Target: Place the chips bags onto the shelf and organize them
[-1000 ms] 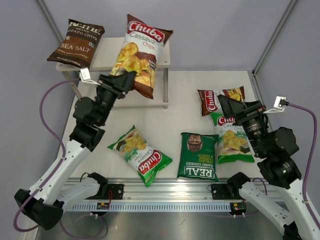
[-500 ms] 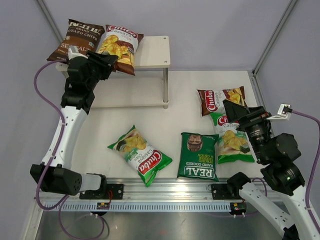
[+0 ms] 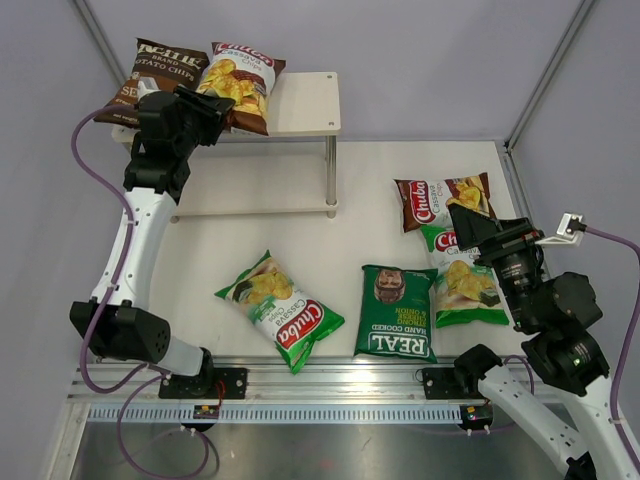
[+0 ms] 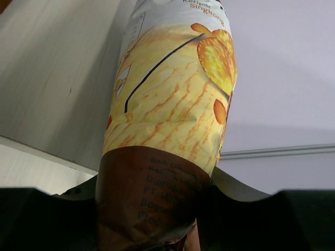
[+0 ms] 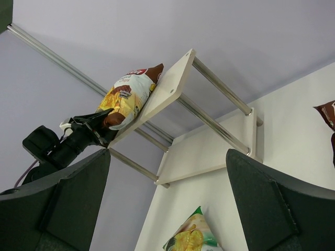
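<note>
My left gripper [image 3: 212,112] is shut on the lower edge of a brown/white Chuba bag [image 3: 238,82], which lies on the shelf's top board [image 3: 305,102] beside the dark brown Sea Salt bag [image 3: 158,66]. In the left wrist view the bag [image 4: 167,120] fills the middle, its brown end pinched between the jaws. On the table lie a green Chuba bag [image 3: 280,310], the dark green REAL bag [image 3: 397,312], another green Chuba bag [image 3: 462,285] and a brown Chuba bag [image 3: 440,200]. My right gripper [image 3: 470,228] is open and empty above those last two.
The shelf's lower board [image 3: 255,190] is bare. The right wrist view shows the shelf [image 5: 172,89] from the side, with the left arm [image 5: 63,146] at its top board and a green bag [image 5: 191,238] below. Grey walls close in on both sides.
My left gripper carried the brown/white Chuba bag from in front of the shelf up to the top board's left part and laid it beside the Sea Salt bag. The right arm barely moved.
</note>
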Motion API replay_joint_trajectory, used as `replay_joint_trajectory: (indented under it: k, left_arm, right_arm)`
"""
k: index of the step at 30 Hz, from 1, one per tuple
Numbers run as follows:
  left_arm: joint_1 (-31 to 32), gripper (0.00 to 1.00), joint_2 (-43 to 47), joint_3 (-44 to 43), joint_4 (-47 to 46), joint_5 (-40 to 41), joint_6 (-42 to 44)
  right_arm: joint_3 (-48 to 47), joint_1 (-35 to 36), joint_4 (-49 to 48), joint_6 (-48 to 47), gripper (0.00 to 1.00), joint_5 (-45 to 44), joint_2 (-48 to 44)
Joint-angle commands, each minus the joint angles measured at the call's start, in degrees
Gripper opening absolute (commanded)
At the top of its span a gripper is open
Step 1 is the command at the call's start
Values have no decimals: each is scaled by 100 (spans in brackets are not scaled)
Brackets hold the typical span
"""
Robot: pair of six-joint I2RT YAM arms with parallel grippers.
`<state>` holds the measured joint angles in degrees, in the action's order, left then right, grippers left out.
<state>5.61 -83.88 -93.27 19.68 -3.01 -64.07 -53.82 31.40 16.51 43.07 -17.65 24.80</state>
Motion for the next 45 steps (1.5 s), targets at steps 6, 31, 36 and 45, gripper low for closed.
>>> replay_joint_trajectory:
  k: [6,31,36,45]
  left_arm:
    - [-60,23,-252,-525,352,652,185]
    - [-77,94,134,-279,1072,863,501]
    - [-68,99,442,-262,1328,951,563]
    - [-60,99,1013,-532,1450,626,869]
  right_arm:
    - [109,33,-122,-35,99,-327,-98]
    - [-58,33,45,-132,99,68,217]
    - [-1030,24,904,-703,100,1043,1411]
    - [-1411,-98,1117,-1125,99,1404,3205]
